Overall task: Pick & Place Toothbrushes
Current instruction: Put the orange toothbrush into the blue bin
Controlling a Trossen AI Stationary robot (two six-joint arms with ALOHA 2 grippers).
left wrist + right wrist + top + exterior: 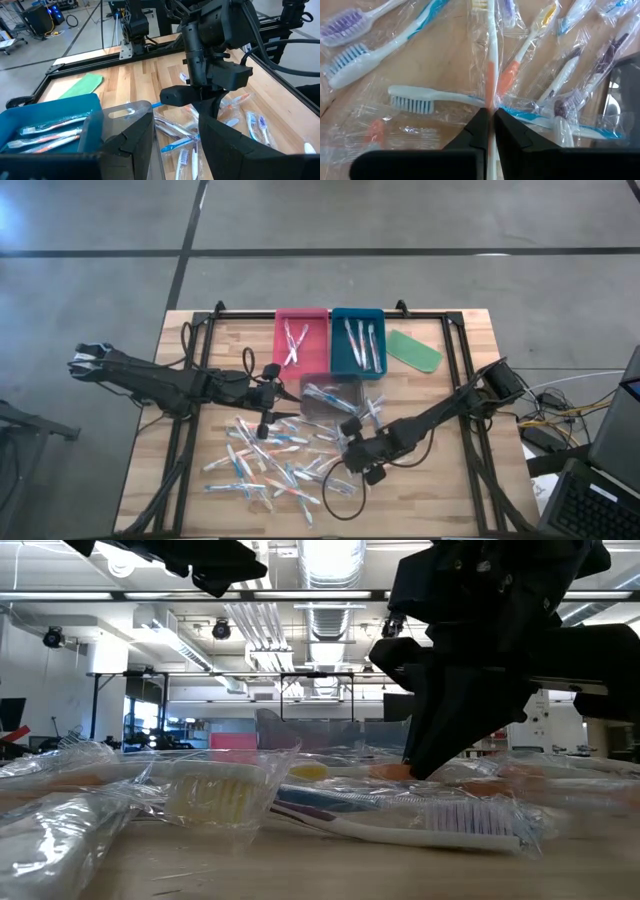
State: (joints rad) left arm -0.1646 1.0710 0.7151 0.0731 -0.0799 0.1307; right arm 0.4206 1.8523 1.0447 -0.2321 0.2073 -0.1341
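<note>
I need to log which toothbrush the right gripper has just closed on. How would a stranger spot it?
Start at the loose pile of wrapped toothbrushes on the wooden table, then find the right gripper at the pile's right side. Pinched between its fingers is a white toothbrush with an orange band mid-handle; its neighbours lie free.

Grey concrete floor (420,215) crossed by dark seams surrounds the wooden table (470,350). Beyond it, bright ceiling lights (330,560), exposed ducts (250,625) and distant desks.

Toothbrushes (270,465) scattered on tabletop (455,490) front, two trays (300,340) side by side behind them, third tray (332,395) between, flat piece (414,350) right of trays
</note>
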